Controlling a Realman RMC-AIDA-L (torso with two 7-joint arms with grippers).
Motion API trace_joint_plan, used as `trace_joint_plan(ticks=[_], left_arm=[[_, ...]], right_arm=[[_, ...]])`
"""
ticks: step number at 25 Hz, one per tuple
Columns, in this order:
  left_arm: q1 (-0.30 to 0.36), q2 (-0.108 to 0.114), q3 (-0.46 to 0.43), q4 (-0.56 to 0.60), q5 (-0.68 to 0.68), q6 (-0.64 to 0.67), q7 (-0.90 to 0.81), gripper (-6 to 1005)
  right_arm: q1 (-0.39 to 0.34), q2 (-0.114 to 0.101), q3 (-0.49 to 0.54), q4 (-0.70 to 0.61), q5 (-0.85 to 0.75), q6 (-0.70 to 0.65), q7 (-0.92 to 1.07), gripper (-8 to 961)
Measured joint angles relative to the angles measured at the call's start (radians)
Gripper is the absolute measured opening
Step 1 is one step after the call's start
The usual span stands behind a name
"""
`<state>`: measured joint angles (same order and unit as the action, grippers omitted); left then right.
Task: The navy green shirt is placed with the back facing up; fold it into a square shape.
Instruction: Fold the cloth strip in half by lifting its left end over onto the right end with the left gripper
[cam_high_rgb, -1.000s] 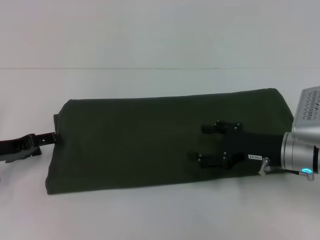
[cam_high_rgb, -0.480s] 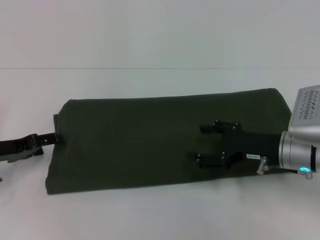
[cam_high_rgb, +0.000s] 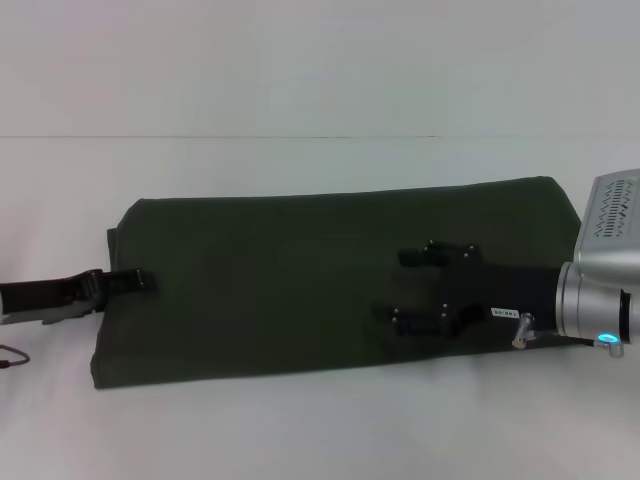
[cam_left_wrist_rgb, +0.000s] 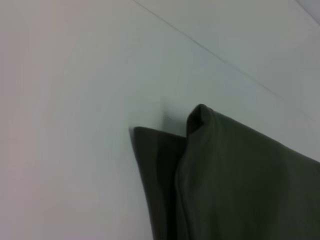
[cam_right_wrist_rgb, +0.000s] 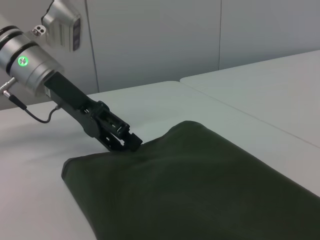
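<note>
The navy green shirt (cam_high_rgb: 280, 280) lies on the white table as a long flat rectangle, folded lengthwise, running left to right. My right gripper (cam_high_rgb: 392, 286) is open, low over the shirt's right part and pointing left, with only cloth showing between its fingers. My left gripper (cam_high_rgb: 143, 281) reaches in from the left, its tip over the shirt's left edge. The right wrist view shows that left gripper (cam_right_wrist_rgb: 133, 143) at the far end of the shirt (cam_right_wrist_rgb: 200, 185). In the left wrist view a layered corner of the shirt (cam_left_wrist_rgb: 230, 175) shows.
The white table (cam_high_rgb: 300, 430) extends around the shirt, with a seam (cam_high_rgb: 220, 137) running across it behind. A thin cable (cam_high_rgb: 10, 358) lies at the left edge. The left arm's silver body (cam_right_wrist_rgb: 30, 65) rises behind its gripper.
My left gripper has slid right, from just touching the shirt's left edge to reaching over it. The right gripper and the shirt have barely moved.
</note>
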<state>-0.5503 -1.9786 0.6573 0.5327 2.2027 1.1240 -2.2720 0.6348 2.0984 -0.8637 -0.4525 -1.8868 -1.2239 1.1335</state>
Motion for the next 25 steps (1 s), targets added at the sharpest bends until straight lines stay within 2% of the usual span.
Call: trace_joint_plan(ticks=[9, 19, 25], left_arm=[[-0.030, -0.009, 0.012, -0.039, -0.003, -0.014, 0.000, 893], [-0.054, -0.038, 0.020, -0.046, -0.001, -0.015, 0.000, 892], [-0.060, -0.040, 0.023, -0.047, 0.001, -0.014, -0.002, 893]], right_arm=[[0.001, 0.000, -0.002, 0.000, 0.000, 0.000, 0.002, 900], [0.010, 0.002, -0.001, 0.014, 0.000, 0.000, 0.001, 900], [0.010, 0.002, -0.001, 0.015, 0.000, 0.000, 0.002, 900]])
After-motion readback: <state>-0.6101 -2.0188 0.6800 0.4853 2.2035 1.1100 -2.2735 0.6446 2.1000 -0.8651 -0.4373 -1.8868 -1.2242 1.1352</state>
